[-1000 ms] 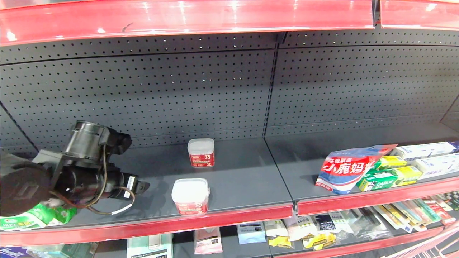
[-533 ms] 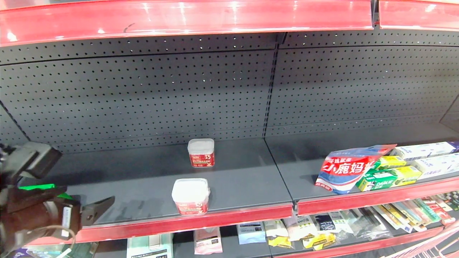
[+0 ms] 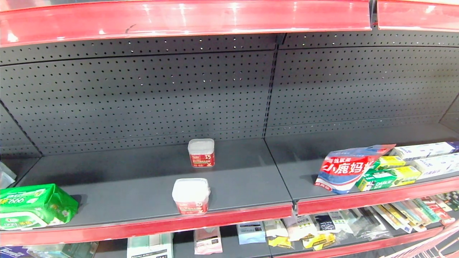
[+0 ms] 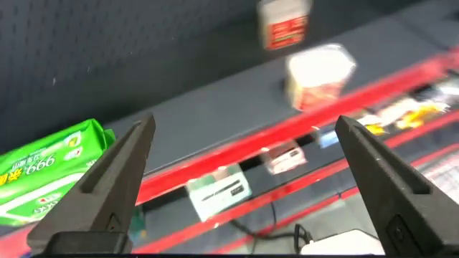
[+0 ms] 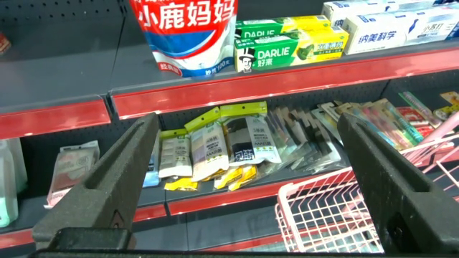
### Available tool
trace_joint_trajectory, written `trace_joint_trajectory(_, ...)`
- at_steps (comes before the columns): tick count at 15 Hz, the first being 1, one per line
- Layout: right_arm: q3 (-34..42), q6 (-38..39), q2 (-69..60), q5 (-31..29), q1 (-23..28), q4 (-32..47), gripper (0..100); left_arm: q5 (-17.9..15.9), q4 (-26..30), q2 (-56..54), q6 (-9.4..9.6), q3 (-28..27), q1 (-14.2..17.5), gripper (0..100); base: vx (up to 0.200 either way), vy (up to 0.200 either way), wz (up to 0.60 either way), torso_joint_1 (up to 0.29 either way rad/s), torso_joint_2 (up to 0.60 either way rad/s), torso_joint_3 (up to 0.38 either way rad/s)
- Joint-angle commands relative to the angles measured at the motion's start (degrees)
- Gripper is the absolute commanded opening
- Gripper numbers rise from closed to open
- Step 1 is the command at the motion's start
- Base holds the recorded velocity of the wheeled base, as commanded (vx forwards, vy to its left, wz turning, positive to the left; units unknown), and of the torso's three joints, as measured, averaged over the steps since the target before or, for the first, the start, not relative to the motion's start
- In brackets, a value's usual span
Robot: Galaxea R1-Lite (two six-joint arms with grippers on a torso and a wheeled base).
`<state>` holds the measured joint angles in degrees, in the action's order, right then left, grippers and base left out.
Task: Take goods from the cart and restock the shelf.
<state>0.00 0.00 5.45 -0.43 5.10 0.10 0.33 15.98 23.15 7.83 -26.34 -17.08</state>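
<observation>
Green wipes pack (image 3: 34, 206) is found lying on the shelf (image 3: 143, 186) beyond one spread, empty finger of the left gripper (image 4: 244, 120); placing is judged done, and another item is to be fetched from the cart (image 5: 323, 211) seen between the equally spread fingers of the right gripper (image 5: 247, 117).

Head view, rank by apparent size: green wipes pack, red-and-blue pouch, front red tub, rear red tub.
1. Red-and-blue plastic pouch and green wipes pack: alike; the pack is cut off at the edge.
2. Front white-lidded red tub.
3. Rear white-lidded red tub; farther back, so true size unsure.
</observation>
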Motion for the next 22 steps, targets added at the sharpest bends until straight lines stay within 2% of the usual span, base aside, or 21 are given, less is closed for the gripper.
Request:
trace_joint_trajectory(1, 0.0, 0.0, 0.1, 0.0, 0.0, 0.0, 100, -0.7, 10.1, -21.0, 0.87, 0.9, 0.0, 100, 0.000, 0.000, 0.00, 0.000, 0.00, 0.000)
trace_joint_trajectory(2, 0.0, 0.0, 0.1, 0.0, 0.0, 0.0, 100, 1.1, 10.6, -21.5, 0.61, 0.9, -0.1, 100, 0.000, 0.000, 0.00, 0.000, 0.00, 0.000)
trace_joint_trajectory(3, 0.0, 0.0, 0.1, 0.0, 0.0, 0.0, 100, 4.8, 10.6, -21.8, -0.71, 1.6, -0.1, 100, 0.000, 0.000, 0.00, 0.000, 0.00, 0.000)
trace_joint_trajectory(4, 0.0, 0.0, 0.1, 0.0, 0.0, 0.0, 100, 5.3, 10.4, -21.8, -1.15, 2.1, -0.1, 100, 0.000, 0.000, 0.00, 0.000, 0.00, 0.000)
trace_joint_trajectory(5, 0.0, 0.0, 0.1, 0.0, 0.0, 0.0, 100, 6.1, 10.5, -21.8, -2.38, 2.8, -0.1, 100, 0.000, 0.000, 0.00, 0.000, 0.00, 0.000)
trace_joint_trajectory(6, 0.0, 0.0, 0.1, 0.0, 0.0, 0.0, 100, 10.8, 10.5, -22.0, -6.95, 5.6, -0.2, 100, 0.000, 0.000, 0.00, 0.000, 0.00, 0.000)
trace_joint_trajectory(8, 0.0, 0.0, 0.1, 0.0, 0.0, 0.0, 100, 24.5, 8.1, -23.1, -16.97, 14.2, -0.9, 100, 0.000, 0.000, 0.00, 0.000, 0.00, 0.000)
trace_joint_trajectory(10, 0.0, 0.0, 0.1, 0.0, 0.0, 0.0, 100, 24.5, 6.2, -23.1, -16.35, 14.6, -0.9, 100, 0.000, 0.000, 0.00, 0.000, 0.00, 0.000)
trace_joint_trajectory(11, 0.0, 0.0, 0.2, 0.0, 0.0, 0.0, 100, 25.2, 5.6, -23.0, -10.73, 14.7, -0.9, 100, 0.000, 0.000, 0.00, 0.000, 0.00, 0.000)
trace_joint_trajectory(13, 0.0, 0.1, 0.1, 0.0, 0.0, 0.0, 100, 30.0, 4.1, -23.0, -11.17, 15.7, -0.9, 100, 0.000, 0.000, 0.00, 0.000, 0.00, 0.000)
trace_joint_trajectory(14, -0.1, 0.1, 0.2, 0.0, 0.0, 0.0, 100, 30.3, 4.1, -23.1, -11.17, 15.7, -0.9, 100, 0.000, 0.000, 0.00, 0.000, 0.00, 0.000)
trace_joint_trajectory(16, 0.0, -0.1, 0.2, 0.1, -0.1, 0.0, 100, 29.9, 4.1, -23.1, -11.61, 15.6, -1.0, 100, 0.000, 0.000, 0.00, 0.000, 0.00, 0.000)
trace_joint_trajectory(17, 0.0, 0.0, 0.2, 0.1, -0.1, 0.0, 100, 28.2, 4.2, -23.1, -13.45, 15.5, -1.0, 100, 0.000, 0.000, 0.00, 0.000, 0.00, 0.000)
trace_joint_trajectory(19, 0.0, -0.2, 0.2, 0.1, -0.1, 0.0, 100, 27.7, 4.4, -23.1, -15.12, 15.4, -1.0, 100, 0.000, 0.000, 0.00, 0.000, 0.00, 0.000)
trace_joint_trajectory(22, 0.0, -0.2, 0.2, 0.1, -0.1, 0.0, 100, 27.4, 4.3, -23.1, -15.12, 15.4, -1.1, 100, 0.000, 0.000, 0.60, 0.002, 0.00, 0.002)
